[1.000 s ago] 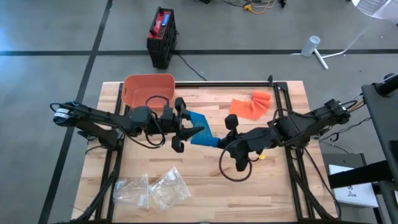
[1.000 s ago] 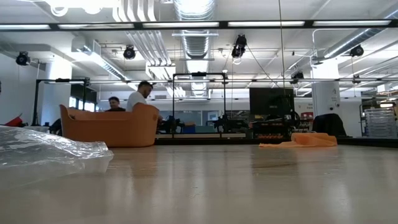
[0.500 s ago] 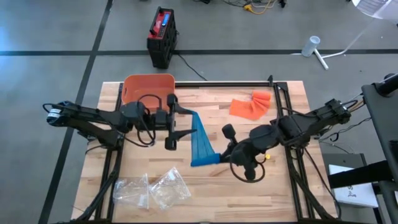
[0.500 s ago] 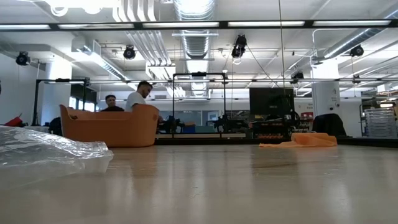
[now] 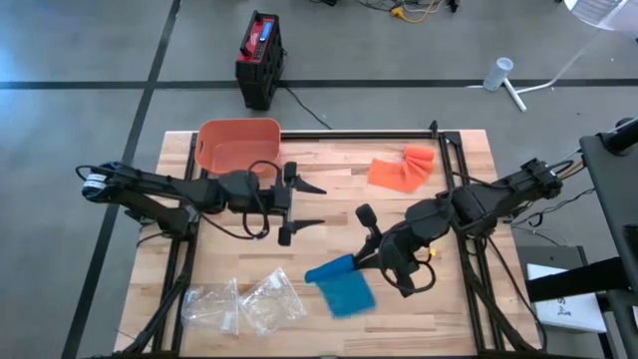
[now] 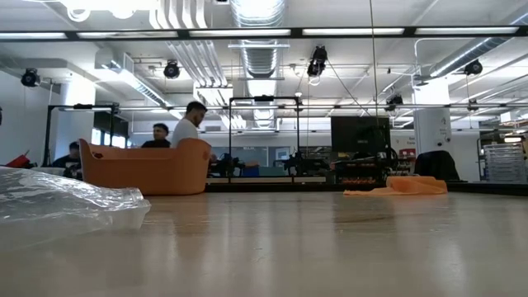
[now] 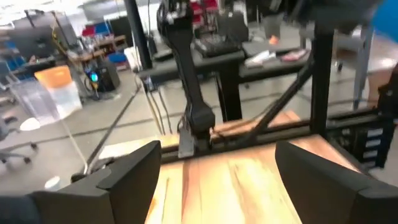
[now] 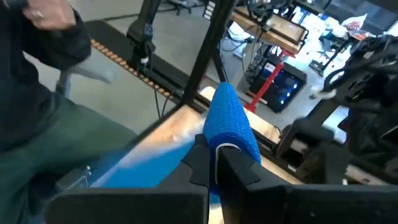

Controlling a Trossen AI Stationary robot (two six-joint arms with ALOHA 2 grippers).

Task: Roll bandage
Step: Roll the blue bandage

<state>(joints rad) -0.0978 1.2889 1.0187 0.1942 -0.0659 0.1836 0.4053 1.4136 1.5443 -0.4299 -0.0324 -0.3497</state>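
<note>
The blue bandage (image 5: pixel 339 284) is partly wound into a roll (image 8: pixel 230 118). Its loose tail (image 5: pixel 349 297) spreads out toward the table's near edge. My right gripper (image 5: pixel 361 259) is shut on the roll, high over the middle of the table. My left gripper (image 5: pixel 319 206) stands open to the left of it, pointing level toward the table's right edge. Nothing is between its fingers (image 7: pixel 134 180). The low view shows neither gripper and no bandage on the table top. My right gripper pinches the roll's near end (image 8: pixel 219 142) between its two fingers (image 8: pixel 200 163), which lie along the roll. The roll stands out beyond the fingertips, lifted clear. The loose tail (image 8: pixel 146 165) falls away slack below it.
An orange basket (image 5: pixel 237 145) stands at the far left and an orange cloth (image 5: pixel 402 168) lies at the far right. Clear plastic bags (image 5: pixel 244 304) lie near the front left edge. People show in the room beyond the table.
My left gripper has opened and let go of the bandage's free end, then tipped level. The tail, drawn out between the two grippers half a second ago, has dropped and now hangs from my right gripper toward the near edge. My right gripper has turned.
</note>
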